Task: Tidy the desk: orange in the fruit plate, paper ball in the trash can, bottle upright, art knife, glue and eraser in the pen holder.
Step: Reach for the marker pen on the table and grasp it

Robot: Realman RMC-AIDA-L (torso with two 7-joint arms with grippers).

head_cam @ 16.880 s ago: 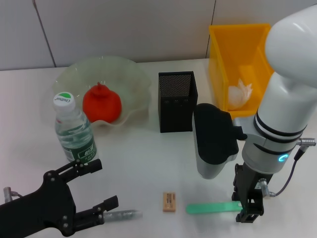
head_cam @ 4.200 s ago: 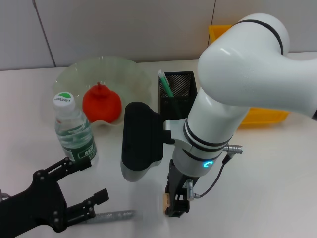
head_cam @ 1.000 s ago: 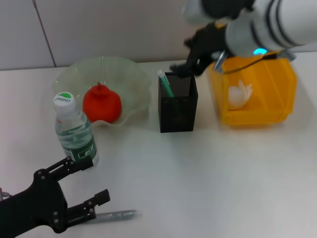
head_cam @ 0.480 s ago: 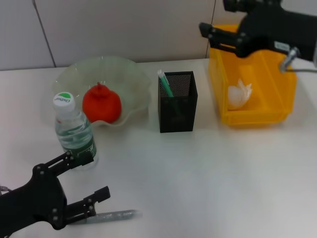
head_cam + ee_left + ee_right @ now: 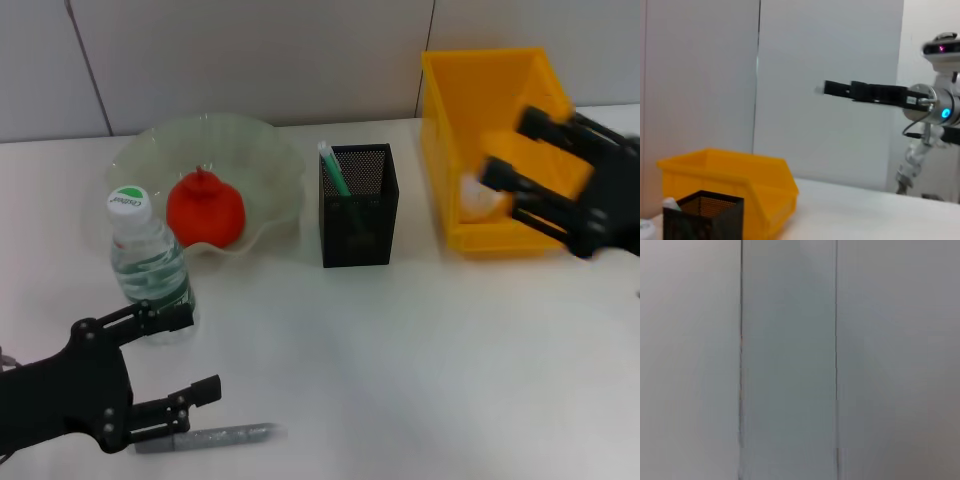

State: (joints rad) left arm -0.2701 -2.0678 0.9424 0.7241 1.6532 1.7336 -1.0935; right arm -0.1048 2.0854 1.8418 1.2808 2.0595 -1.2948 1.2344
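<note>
Eraser gone from the table since earlier. Your right gripper (image 5: 528, 150), fingers spread wide and empty, has swung from above the pen holder (image 5: 359, 205) to the trash can (image 5: 500, 140); left gripper (image 5: 170, 360) stays low and open near the bottle (image 5: 150, 265).

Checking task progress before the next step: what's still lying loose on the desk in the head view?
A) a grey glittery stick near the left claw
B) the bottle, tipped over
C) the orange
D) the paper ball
A: the grey glittery stick lies flat on the desk just off the open left claw; the orange sits in the fruit plate, and the bottle stands upright.
</note>
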